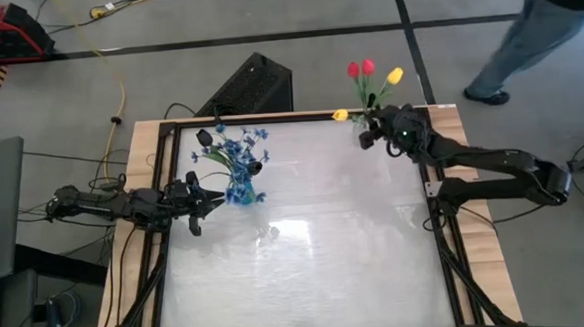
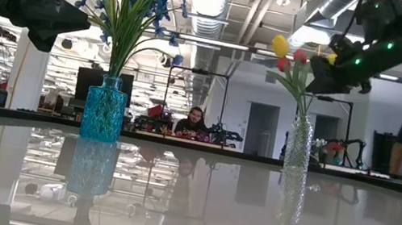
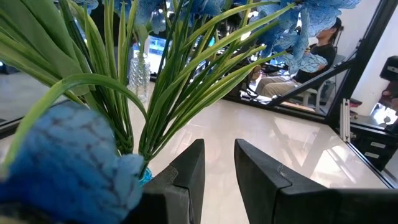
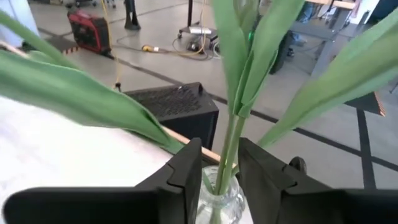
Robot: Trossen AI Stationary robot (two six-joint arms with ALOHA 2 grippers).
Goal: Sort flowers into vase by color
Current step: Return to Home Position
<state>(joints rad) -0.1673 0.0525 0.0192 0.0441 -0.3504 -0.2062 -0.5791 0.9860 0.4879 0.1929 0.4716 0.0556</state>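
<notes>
Right claw (image 4: 219, 149), released, nr tulips (image 1: 368, 67) in clear vase (image 2: 297, 145); left claw (image 3: 219, 146) released; stems prob light, bendy; best gripped mid-stem.

The left arm lies stretched out toward the right, left gripper (image 1: 214, 197) with fingers slightly apart; the right arm reaches leftward, right gripper (image 1: 369, 136) likewise parted.
</notes>
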